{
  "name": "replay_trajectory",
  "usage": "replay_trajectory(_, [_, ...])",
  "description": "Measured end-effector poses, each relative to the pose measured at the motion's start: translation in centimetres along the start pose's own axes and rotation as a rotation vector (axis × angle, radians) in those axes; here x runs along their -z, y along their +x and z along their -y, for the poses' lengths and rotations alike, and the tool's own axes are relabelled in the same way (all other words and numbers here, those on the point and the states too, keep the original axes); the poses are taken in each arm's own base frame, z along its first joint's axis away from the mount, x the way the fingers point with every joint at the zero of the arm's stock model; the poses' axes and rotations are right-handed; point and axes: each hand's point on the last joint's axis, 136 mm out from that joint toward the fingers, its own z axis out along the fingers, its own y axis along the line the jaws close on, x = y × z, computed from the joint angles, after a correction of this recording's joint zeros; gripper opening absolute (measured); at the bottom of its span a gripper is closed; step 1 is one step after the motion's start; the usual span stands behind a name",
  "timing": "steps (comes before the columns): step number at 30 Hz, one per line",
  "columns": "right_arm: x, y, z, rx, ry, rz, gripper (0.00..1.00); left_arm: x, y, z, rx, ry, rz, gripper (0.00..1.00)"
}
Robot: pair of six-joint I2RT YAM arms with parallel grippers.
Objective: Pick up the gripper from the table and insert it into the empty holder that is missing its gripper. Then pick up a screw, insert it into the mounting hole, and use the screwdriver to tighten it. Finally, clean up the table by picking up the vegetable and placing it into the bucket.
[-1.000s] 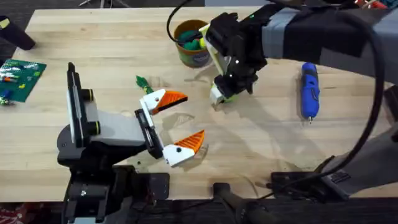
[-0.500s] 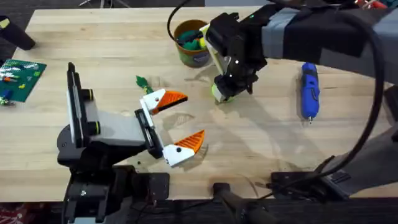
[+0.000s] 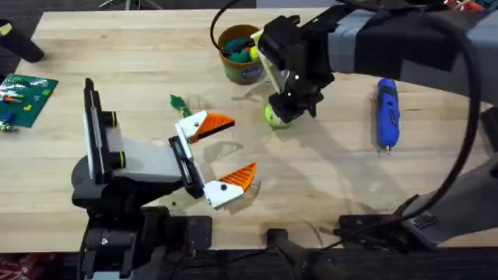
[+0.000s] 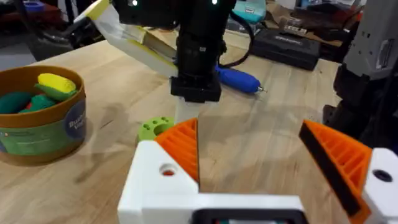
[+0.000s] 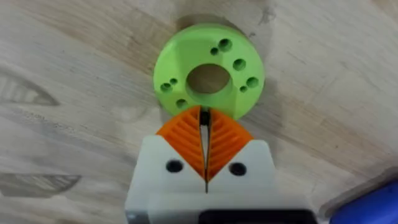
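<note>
At lower left of the overhead frame, the left tool is seen spread wide with nothing between its orange pads. Right of it, at upper centre, the right tool is pressed shut, pinching nothing, right next to the lime-green disc. At far right on the table the screwdriver lies; it is judged stiff, smooth and liable to roll, best taken mid-barrel.

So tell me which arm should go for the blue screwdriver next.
Probably the right. The screwdriver lies on the right side of the table, near the right gripper, which sits shut at the green disc. The open left gripper is farther away.
</note>
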Motion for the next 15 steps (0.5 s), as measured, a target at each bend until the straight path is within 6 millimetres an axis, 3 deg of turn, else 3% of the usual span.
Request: replay_trajectory(15, [0.05, 0.21, 0.03, 0.0, 0.001, -0.009, 0.007, 0.0, 0.0, 0.0, 0.0, 0.0, 0.0, 0.986])
